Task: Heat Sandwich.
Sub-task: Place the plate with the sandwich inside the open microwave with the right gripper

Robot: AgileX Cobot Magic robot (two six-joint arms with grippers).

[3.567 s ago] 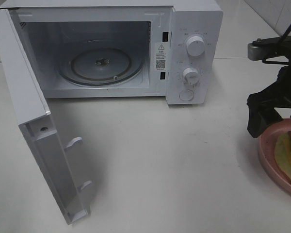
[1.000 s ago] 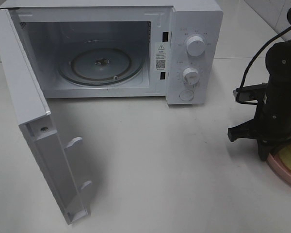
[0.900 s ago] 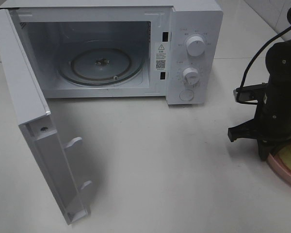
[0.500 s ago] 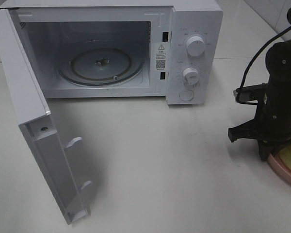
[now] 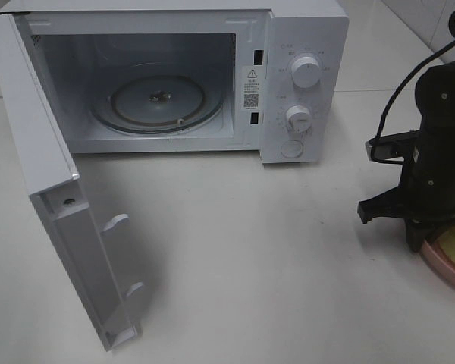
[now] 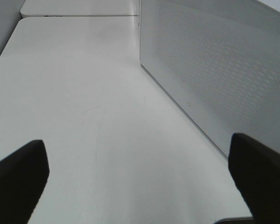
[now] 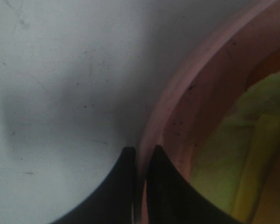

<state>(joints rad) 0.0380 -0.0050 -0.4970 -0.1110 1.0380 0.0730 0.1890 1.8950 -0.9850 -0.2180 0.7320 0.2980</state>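
The sandwich (image 7: 245, 154) lies on its pink plate (image 7: 177, 93), well apart from the microwave (image 5: 303, 83), out past its control-knob side and nearer the front of the table (image 5: 250, 250); in the high view only a sliver of bread and plate shows at the frame's edge, the rest hidden by the arm.

The right gripper (image 7: 140, 154) stands nearly upright over the plate's microwave-facing edge, its two dark fingertips (image 7: 126, 161) pinched close with the pink rim between them; it grips the plate and not the food, which I judge sensible, since soft bread and filling would crush or come apart, while the rim gives a firm edge for carrying the whole thing.

The microwave's door (image 5: 53, 205) is swung wide out from the cavity, and the glass turntable (image 5: 158, 102) inside is bare; that leaves a free way across the table from the plate to the opening.

The left gripper (image 6: 140, 182) is spread as wide as it goes and holds nothing; it waits low over the table beside a white perforated panel, probably the outer face of the microwave's door, likely parked there to shut the door once the plate is in.
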